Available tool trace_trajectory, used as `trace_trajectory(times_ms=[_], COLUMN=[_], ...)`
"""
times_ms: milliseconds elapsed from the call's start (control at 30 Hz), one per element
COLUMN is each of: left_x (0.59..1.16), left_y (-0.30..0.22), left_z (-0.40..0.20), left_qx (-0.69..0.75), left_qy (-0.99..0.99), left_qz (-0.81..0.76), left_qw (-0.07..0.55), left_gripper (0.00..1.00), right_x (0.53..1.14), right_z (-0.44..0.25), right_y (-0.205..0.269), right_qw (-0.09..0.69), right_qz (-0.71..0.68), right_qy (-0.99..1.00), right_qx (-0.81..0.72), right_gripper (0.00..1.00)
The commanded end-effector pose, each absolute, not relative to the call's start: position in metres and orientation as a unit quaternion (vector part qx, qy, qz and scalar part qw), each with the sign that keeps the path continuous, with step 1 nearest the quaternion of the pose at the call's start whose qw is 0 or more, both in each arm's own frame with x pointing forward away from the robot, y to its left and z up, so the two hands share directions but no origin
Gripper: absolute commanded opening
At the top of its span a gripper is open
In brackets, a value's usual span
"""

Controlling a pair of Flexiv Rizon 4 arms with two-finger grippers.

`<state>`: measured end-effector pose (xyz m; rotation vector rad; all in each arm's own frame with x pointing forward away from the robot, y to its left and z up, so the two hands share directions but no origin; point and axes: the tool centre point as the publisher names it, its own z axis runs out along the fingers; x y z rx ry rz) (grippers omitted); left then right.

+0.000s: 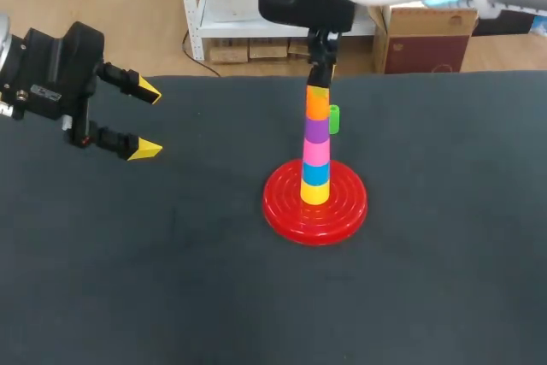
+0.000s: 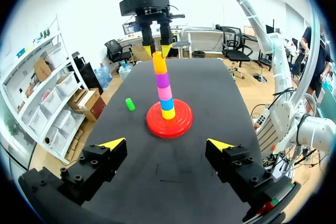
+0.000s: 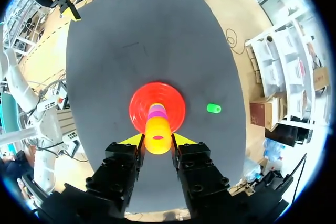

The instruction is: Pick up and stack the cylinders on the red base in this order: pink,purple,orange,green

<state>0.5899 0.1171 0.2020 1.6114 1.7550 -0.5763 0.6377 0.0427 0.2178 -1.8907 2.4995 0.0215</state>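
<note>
One cylinder outstanding | orange cylinder (image 1: 317, 104) is being clamped in right gripper (image 3: 157, 140) jaws, red base (image 1: 282, 211) directly below | green cylinder (image 1: 334, 119) is lying off beside them | left gripper (image 1: 147, 120) is being held agape, empty | risk: stack (image 1: 316, 156) possibly being toppled by sideways drag at release

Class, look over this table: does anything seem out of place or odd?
The green cylinder sits alone on the table beyond the red base, off the stack. The stack stands upright; nothing looks spilled or damaged.
</note>
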Motion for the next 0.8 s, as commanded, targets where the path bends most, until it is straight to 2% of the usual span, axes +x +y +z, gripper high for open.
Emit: trace_trajectory(times_ms=[33, 100, 133, 167, 200, 500, 800], left_x=[0.590, 0.590, 0.590, 0.590, 0.590, 0.590, 0.590], left_y=[0.118, 0.118, 0.118, 0.118, 0.118, 0.118, 0.118], left_z=[0.201, 0.201, 0.201, 0.201, 0.201, 0.201, 0.201], left_qx=[0.619, 0.619, 0.619, 0.619, 0.619, 0.619, 0.619], left_qy=[0.673, 0.673, 0.673, 0.673, 0.673, 0.673, 0.673], left_qz=[-0.221, -0.221, -0.221, -0.221, -0.221, -0.221, -0.221], left_qw=[0.340, 0.340, 0.340, 0.340, 0.340, 0.340, 0.340], left_gripper=[1.00, 1.00, 1.00, 1.00, 1.00, 1.00, 1.00], right_x=[0.640, 0.637, 0.635, 0.634, 0.632, 0.623, 0.698], right_z=[0.205, 0.212, 0.217, 0.221, 0.227, 0.272, 0.240], right_y=[0.043, 0.040, 0.039, 0.038, 0.036, 0.014, -0.034], right_qw=[-0.006, 0.005, 0.010, 0.013, 0.023, 0.077, 0.109], right_qz=[0.011, 0.018, 0.020, 0.018, 0.021, 0.010, 0.007], right_qy=[0.799, 0.802, 0.801, 0.801, 0.802, 0.803, 0.869], right_qx=[-0.601, -0.597, -0.598, -0.598, -0.596, -0.591, -0.483], right_gripper=[0.00, 0.00, 0.25, 0.93, 1.00, 1.00, 1.00])
